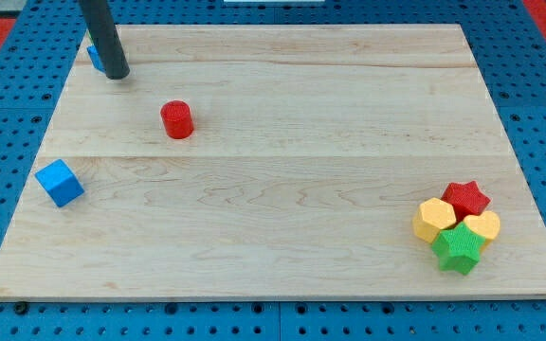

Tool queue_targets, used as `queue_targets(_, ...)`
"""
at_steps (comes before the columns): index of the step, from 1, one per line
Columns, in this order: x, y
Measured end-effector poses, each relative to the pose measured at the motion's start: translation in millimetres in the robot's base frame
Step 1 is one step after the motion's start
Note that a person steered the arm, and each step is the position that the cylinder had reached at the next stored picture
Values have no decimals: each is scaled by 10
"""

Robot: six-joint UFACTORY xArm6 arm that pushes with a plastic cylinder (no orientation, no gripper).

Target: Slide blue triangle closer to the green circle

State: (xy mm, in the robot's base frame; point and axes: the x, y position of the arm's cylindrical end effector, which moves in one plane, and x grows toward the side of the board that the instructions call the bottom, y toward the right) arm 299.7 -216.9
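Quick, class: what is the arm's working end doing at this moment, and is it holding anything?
No claw: the arm ends in a rod.
My tip: holding nothing, at the view's top left, right beside a mostly hidden blue block.

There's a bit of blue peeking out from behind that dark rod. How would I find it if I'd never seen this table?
Start at the wooden board and go to its corner at the view's top left, where my tip rests. The blue block sits just behind the rod, mostly hidden, so its shape is unclear. The blue cube lies apart, fully exposed, lower along the view's left edge.
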Motion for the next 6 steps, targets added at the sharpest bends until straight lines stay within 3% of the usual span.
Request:
queue_targets(3, 68, -169)
queue_targets(6, -132, -253)
